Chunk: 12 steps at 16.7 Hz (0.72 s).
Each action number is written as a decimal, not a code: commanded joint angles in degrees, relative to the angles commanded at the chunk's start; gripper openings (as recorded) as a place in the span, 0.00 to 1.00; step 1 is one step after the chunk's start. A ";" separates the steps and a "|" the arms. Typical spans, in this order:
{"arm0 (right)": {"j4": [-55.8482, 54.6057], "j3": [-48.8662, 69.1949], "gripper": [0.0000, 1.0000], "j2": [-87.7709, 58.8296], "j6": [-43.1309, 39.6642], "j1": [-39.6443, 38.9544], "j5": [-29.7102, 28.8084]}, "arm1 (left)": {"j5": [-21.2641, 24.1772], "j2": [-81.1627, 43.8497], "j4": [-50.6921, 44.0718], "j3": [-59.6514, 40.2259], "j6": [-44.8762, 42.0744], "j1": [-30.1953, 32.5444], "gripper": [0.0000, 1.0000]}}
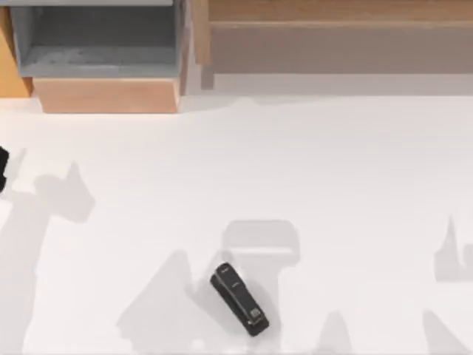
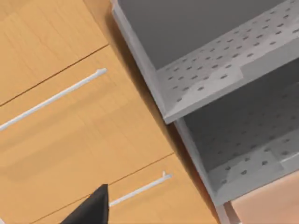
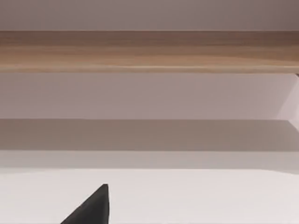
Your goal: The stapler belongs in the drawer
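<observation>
Barely in view, left gripper (image 1: pixel 1 168) at the table's (image 1: pixel 310 170) left edge, jaw state impossible to tell; a dark fingertip (image 2: pixel 93 207) seen before tan cabinet fronts with white handles (image 2: pixel 51 99). Right gripper's fingertip (image 3: pixel 91 207) facing the long brown shelf unit (image 3: pixel 149 50), state likewise unclear. Stapler (image 1: pixel 239 299) flat on the table, near the front edge, slanted. Drawer (image 1: pixel 103 55) shut at back left, well apart from the stapler.

Stapler (image 1: pixel 239 299) — showing black, with a small grey mark near one end. Drawer (image 1: pixel 96 41) — showing a light tan wooden front. Shelf unit (image 1: pixel 332 29) — showing brown wood grain. Counter (image 1: pixel 295 163) — showing plain white.
</observation>
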State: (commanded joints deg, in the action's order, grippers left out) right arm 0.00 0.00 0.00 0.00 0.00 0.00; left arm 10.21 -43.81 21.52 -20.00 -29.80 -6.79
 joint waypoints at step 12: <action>0.00 0.00 1.00 0.00 0.00 0.00 0.00 | 12.21 -64.76 33.95 -31.86 -45.35 -12.89 1.00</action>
State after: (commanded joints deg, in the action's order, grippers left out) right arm 0.00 0.00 0.00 0.00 0.00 0.00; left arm 22.42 -108.57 55.48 -51.86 -75.15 -19.68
